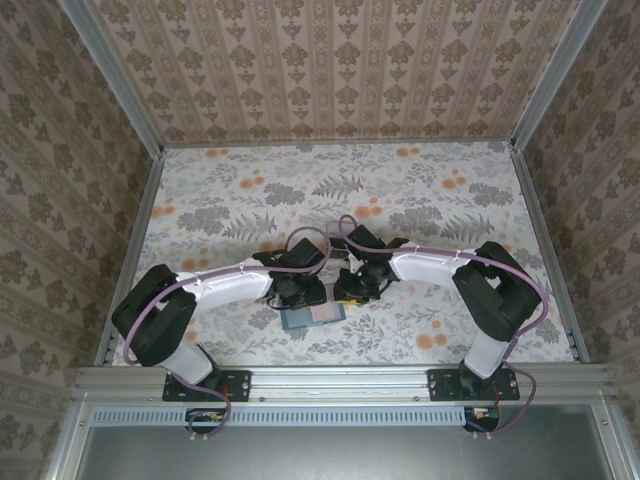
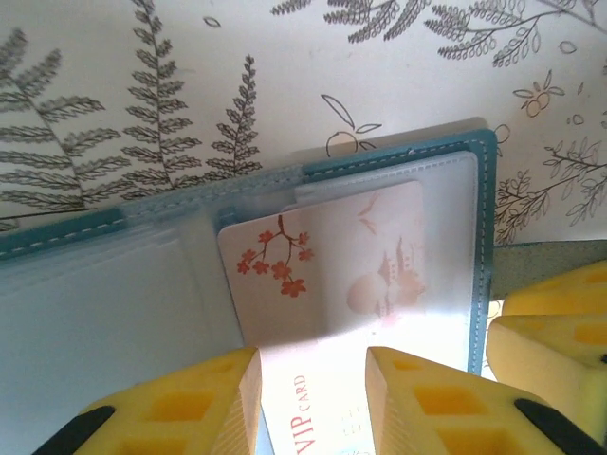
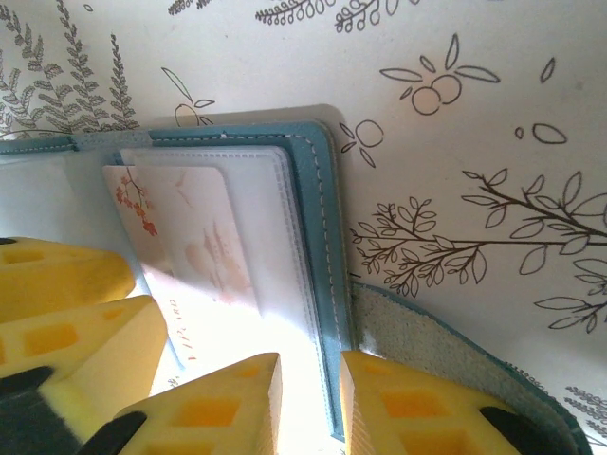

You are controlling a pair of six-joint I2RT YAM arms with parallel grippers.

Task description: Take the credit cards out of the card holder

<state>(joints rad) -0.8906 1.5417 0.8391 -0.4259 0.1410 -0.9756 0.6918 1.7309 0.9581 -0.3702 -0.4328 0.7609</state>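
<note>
Your L gripper (image 2: pixel 313 358) is parted, fingers either side of pink VIP card (image 2: pixel 322 256), partly out of open teal card holder (image 2: pixel 486 237) on floral table (image 1: pixel 450 320). R gripper (image 3: pixel 311 362) straddles holder's rt edge; can't tell if gripping.

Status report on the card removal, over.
Left gripper open over pink card, partly out of sleeve. Right gripper straddles card holder edge. No obstruction seen.

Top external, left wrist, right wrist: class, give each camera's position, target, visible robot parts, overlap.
Top external: above, behind bases, facing down at table; both arms.
Left wrist: on left arm, looking down at card holder; own fingers.
Right wrist: on right arm, same card holder; own fingers.
Shared: both wrist views show blossom card.
</note>
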